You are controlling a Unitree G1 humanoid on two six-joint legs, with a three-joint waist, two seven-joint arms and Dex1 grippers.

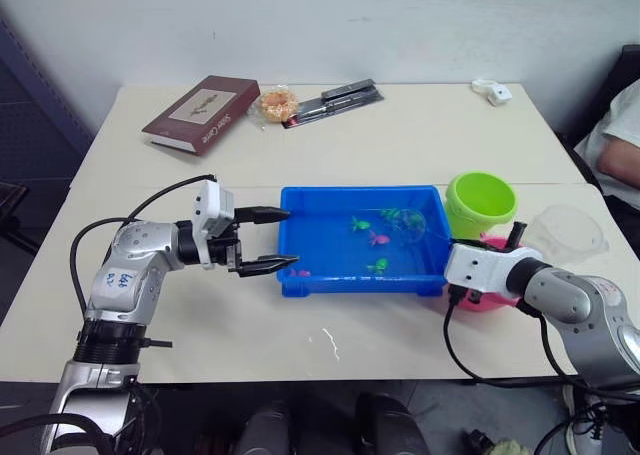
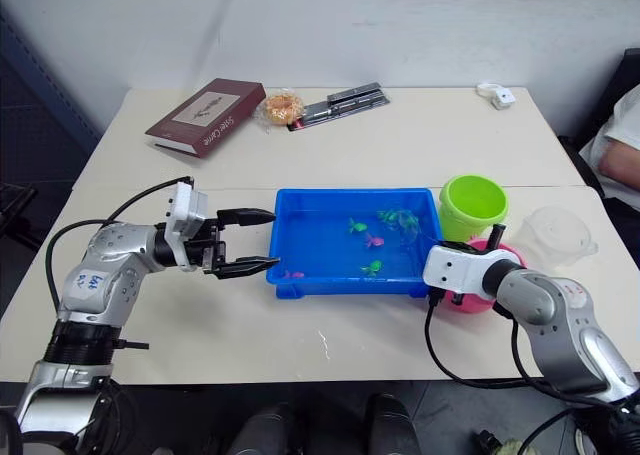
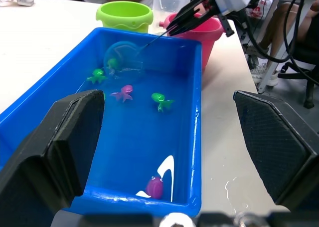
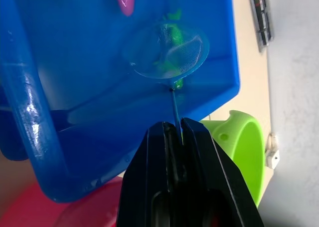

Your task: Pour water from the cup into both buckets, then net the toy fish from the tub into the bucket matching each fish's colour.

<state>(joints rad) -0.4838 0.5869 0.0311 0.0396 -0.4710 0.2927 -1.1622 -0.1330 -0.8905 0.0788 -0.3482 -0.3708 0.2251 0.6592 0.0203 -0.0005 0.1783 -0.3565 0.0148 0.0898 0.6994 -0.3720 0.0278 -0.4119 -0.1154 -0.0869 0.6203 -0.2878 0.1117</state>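
Right tool [image 4: 174, 129] pinches the net [image 4: 169, 50] handle, hoop over a green fish [image 4: 172, 35] in the tub [image 1: 300, 280], apparently to scoop it; left tool [image 1: 275, 240] is spread, held still in the air by the tub.

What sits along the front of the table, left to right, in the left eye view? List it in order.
Left hand → tub → pink bucket → cup. The green bucket stands behind, overlapping the tub's right end and the pink bucket, so it is left out.
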